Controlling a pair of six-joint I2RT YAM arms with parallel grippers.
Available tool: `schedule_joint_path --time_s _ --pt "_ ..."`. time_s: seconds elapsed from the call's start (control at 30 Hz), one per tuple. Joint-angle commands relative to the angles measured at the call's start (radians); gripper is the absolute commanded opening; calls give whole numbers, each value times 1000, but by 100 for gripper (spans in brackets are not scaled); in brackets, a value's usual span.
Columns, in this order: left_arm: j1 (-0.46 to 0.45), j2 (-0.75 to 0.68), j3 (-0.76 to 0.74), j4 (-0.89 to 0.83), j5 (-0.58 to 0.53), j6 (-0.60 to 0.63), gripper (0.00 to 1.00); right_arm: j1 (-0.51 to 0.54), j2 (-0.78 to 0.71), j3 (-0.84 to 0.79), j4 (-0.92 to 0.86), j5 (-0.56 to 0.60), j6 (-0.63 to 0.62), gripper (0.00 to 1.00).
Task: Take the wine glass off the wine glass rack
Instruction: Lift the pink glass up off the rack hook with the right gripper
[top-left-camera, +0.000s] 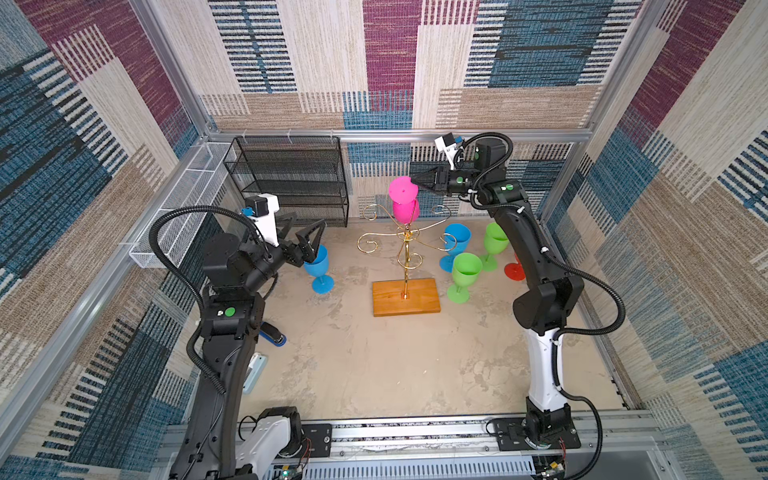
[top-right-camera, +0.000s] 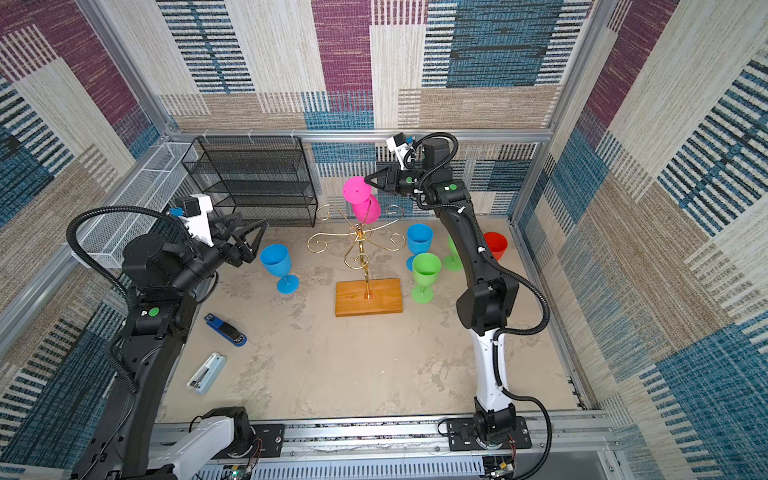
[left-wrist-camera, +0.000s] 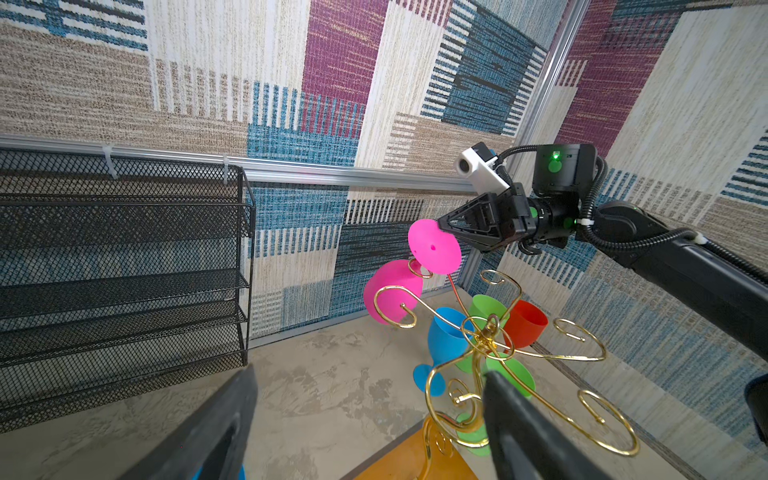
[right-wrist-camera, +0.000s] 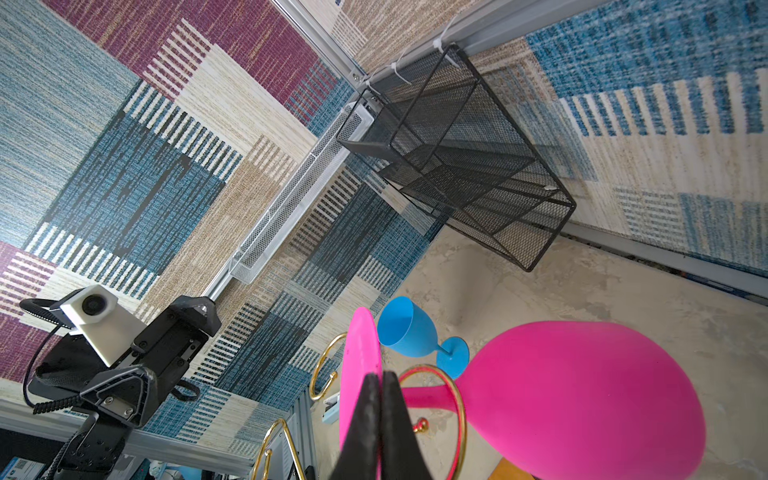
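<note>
Right gripper (right-wrist-camera: 381, 376) sat closest to the right wrist lens: fingers pressed flat together with no gap, nipping the rim of the foot of the pink glass (right-wrist-camera: 582, 395). Pink glass was not yet off the rack (top-left-camera: 411, 297): it hung foot-up and tilted on a rear arm, stem threaded through a gold curl, bowl below the curl on the side toward the back wall (top-left-camera: 374, 104). In both top views the right arm (top-left-camera: 523, 249) reached in from the right, gripper tip at the foot's rim, above the rack's top. Rack stood on its wooden base in the middle of the table (top-left-camera: 374, 365). Left gripper (top-left-camera: 310, 219) was spread wide and held nothing, raised near the left blue glass (top-left-camera: 318, 262), which stood upright left of the rack. Right of the rack stood 4 more glasses, all upright: right blue glass (top-left-camera: 456, 241) next to a curl, front green glass (top-left-camera: 466, 272) just beside the base, rear green glass (top-left-camera: 495, 239) and red glass (top-right-camera: 495, 245), both partly hidden by the right arm. Black shelf (top-left-camera: 291, 178) stood at the back left; white basket (top-left-camera: 183, 208) ran along the left side. 2 staplers lay near the left arm (top-right-camera: 137, 353): blue stapler (top-right-camera: 226, 330) and pale stapler (top-right-camera: 206, 372).
</note>
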Motion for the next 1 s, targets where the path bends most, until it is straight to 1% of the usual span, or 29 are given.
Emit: schedule_joint_path --time_s 0.0,0.23,0.5,0.8,0.97 --pt "0 -8 -3 30 -9 17 87 -3 -13 -3 46 13 12 0" --pt "0 -12 -6 33 -9 15 87 -14 -54 -76 89 37 24 0" --pt "0 -20 -8 27 -9 19 87 -18 -58 -86 90 38 25 0" --pt "0 -22 -16 39 -10 14 87 -18 -120 -178 116 61 19 0" --pt "0 -29 -18 39 -9 17 87 -18 -126 -191 129 55 27 0"
